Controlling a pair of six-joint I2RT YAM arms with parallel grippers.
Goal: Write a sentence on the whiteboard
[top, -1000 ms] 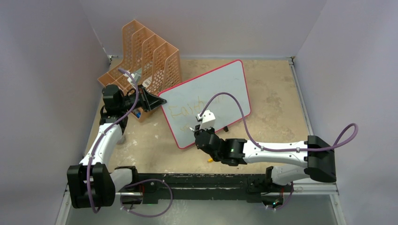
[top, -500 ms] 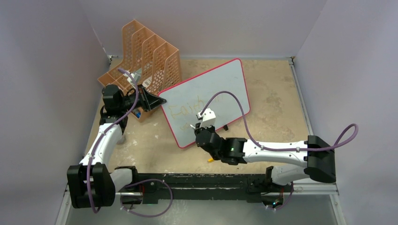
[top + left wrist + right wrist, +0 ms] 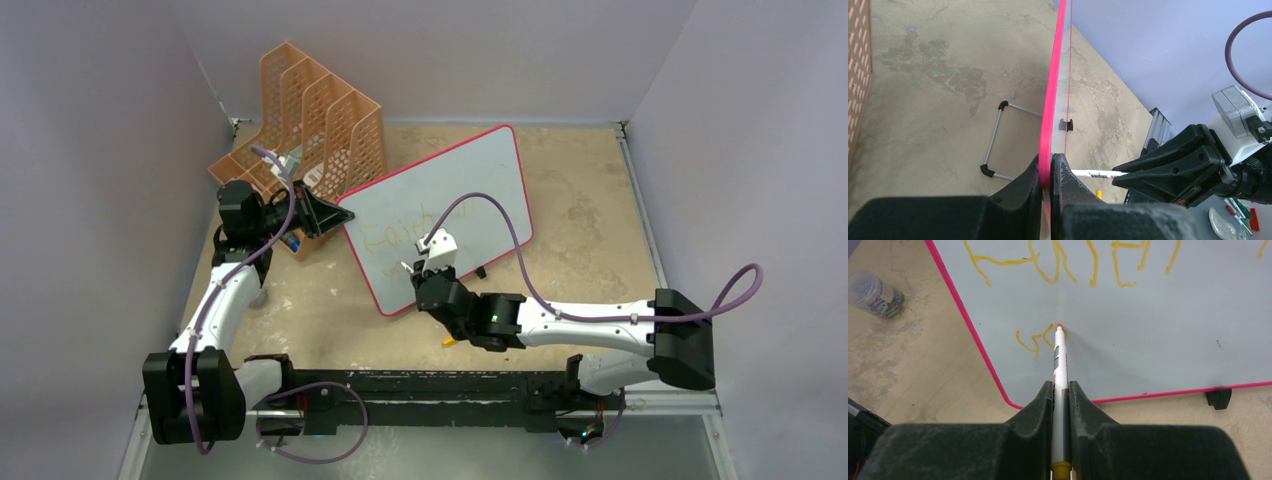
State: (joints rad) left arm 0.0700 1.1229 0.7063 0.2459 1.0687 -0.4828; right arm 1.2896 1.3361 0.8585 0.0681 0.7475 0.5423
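Shifted slightly leftward since a second ago, the right gripper (image 3: 1061,387) is being kept clenched on a marker (image 3: 1060,357), its tip being pressed against the whiteboard (image 3: 470,180) at the second line of the sentence (image 3: 1092,270), while the whiteboard's pink edge is being clamped by the left gripper (image 3: 1048,172) beside the rack (image 3: 320,120).

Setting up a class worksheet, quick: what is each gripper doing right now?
Left gripper: shut on the whiteboard, at its pink frame.
Right gripper: shut on the marker, tip at the whiteboard.
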